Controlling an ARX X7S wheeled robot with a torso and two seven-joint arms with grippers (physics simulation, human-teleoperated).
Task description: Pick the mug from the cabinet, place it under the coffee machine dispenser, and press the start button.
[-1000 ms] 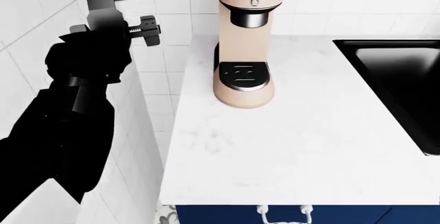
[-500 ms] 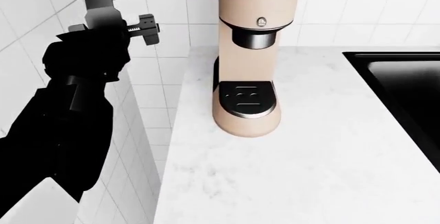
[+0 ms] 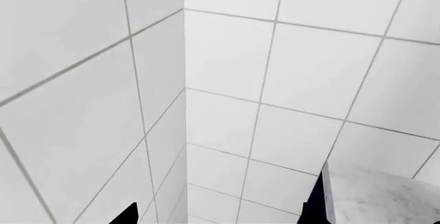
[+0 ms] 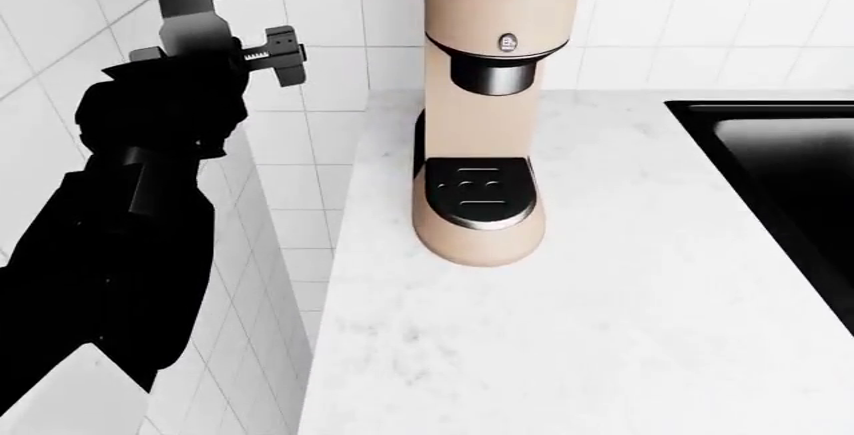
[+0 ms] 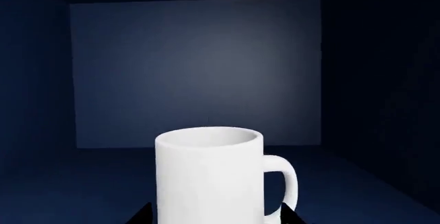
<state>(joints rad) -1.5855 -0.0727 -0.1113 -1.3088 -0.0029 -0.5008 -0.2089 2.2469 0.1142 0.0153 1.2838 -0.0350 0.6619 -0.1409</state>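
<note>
White tile fills the left end effector [image 4: 274,55]'s view; how far it is open I cannot tell. The beige machine's dispenser [image 4: 495,75] hangs over its drip tray [image 4: 481,193] on the tabletop [image 4: 601,335]. The mug [image 5: 209,175] stands upright in the dark blue cabinet [image 5: 196,69], between the right end effector [image 5: 213,216]'s spread fingertips [image 5: 141,216], ungripped.

We see bare counter [image 4: 587,335] in front of and right of the coffee machine [image 4: 483,105]; its nozzle [image 4: 494,75] overhangs an uncovered drip tray [image 4: 478,193]. The tiled wall [image 4: 320,155] closes the left. Inside the cabinet [image 5: 192,69], the mug [image 5: 209,175] stands alone, room all round.
</note>
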